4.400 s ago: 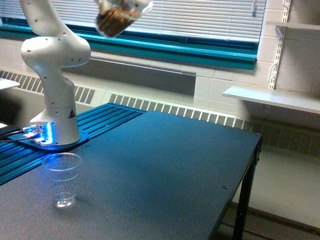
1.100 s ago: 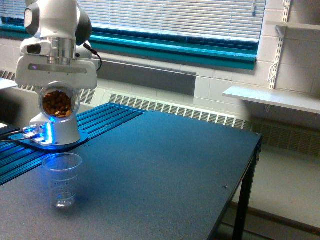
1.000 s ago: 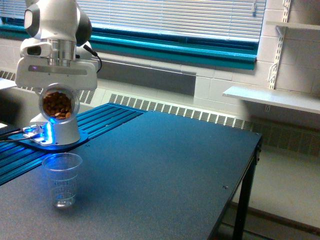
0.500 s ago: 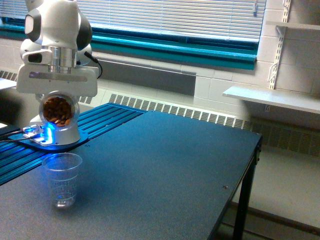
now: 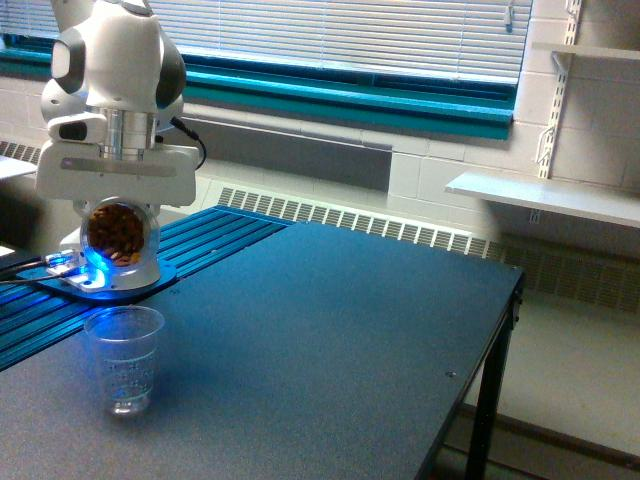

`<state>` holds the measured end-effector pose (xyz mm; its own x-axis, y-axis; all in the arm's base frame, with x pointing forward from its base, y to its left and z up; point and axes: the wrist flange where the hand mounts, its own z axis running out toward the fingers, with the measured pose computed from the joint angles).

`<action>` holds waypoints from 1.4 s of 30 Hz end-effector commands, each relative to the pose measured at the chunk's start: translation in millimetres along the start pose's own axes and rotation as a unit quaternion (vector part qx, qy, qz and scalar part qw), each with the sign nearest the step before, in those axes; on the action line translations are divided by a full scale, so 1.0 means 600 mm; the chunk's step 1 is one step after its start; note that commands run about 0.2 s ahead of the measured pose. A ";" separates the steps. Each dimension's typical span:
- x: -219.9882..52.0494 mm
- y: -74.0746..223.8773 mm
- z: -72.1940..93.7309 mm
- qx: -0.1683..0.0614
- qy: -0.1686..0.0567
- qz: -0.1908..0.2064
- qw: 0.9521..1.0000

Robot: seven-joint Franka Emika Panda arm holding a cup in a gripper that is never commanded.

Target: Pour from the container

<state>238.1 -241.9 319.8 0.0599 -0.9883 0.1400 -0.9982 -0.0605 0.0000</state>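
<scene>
Exterior view shows, nearest to us at about 8 o'clock in the frame, the clear tapered cup (image 5: 123,358) standing upright and apparently empty on the dark table (image 5: 330,340). Directly above it, toward 10 o'clock, hangs our gripper (image 5: 117,232), closed around the container (image 5: 116,233), a rounded clear vessel lying on its side with its round face toward the camera and holding brown pieces heaped in its lower half. We cannot see the fingers themselves; the hand's white body sits on top of the vessel, so we judge the hold to be across its bulbous middle. We judge thin clear plastic like this to be light, smooth and a little springy, so a firm squeeze at the widest part should hold it without crushing; the loose pieces will shift and fall in a rush once the mouth tips down. Behind stand the arm's base (image 5: 108,262) with its blue glow, then the radiator (image 5: 350,218) and the window blinds (image 5: 340,35). Compared with half a second ago, the hand and container have sunk lower toward the cup, with the contents sitting much as before.
</scene>
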 end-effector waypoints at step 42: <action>-0.002 -0.039 0.048 -0.048 -0.029 -0.013 0.998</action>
<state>259.3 -242.4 292.4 0.0871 -0.9924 0.0867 -0.9927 -0.0792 0.0909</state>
